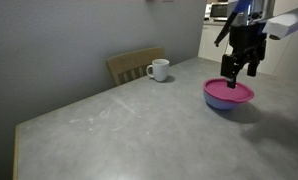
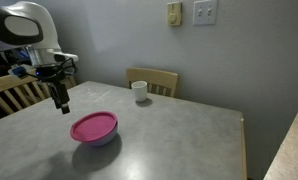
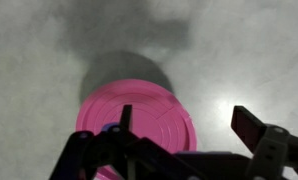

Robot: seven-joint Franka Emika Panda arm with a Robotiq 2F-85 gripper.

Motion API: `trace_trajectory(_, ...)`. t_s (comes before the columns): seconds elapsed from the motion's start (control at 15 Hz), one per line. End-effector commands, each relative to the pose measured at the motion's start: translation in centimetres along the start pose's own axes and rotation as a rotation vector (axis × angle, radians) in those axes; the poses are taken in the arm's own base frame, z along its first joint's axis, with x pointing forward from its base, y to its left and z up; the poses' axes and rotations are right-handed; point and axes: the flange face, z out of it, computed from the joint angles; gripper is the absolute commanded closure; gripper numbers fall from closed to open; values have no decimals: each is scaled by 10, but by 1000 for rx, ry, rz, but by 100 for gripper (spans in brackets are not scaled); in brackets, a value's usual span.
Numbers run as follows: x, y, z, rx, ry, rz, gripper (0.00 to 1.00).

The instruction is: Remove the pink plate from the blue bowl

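Note:
The pink plate [image 1: 229, 93] lies on top of the blue bowl [image 1: 223, 105] on the grey table; it shows in both exterior views [image 2: 93, 127], with the bowl [image 2: 97, 141] just visible beneath it. In the wrist view the plate [image 3: 139, 118] covers the bowl. My gripper [image 1: 238, 73] hangs above the plate's edge, apart from it, and shows in an exterior view [image 2: 62, 105] to the side of the plate. In the wrist view the gripper [image 3: 185, 125] is open and empty, one finger over the plate, the other over bare table.
A white mug [image 1: 159, 69] stands near the table's far edge [image 2: 140, 92], in front of a wooden chair [image 1: 135, 65]. Another wooden chair [image 2: 14, 92] stands behind the arm. The table [image 1: 119, 125] has edges close by on several sides.

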Motion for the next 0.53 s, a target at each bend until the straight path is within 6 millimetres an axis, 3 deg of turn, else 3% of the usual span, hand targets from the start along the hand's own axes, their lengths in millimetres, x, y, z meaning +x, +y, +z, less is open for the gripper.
trace_trajectory(0.0, 8, 5, 0, -6, 15, 41, 0)
trace_trajectory(0.47, 31, -7, 12, 23, 37, 49, 0)
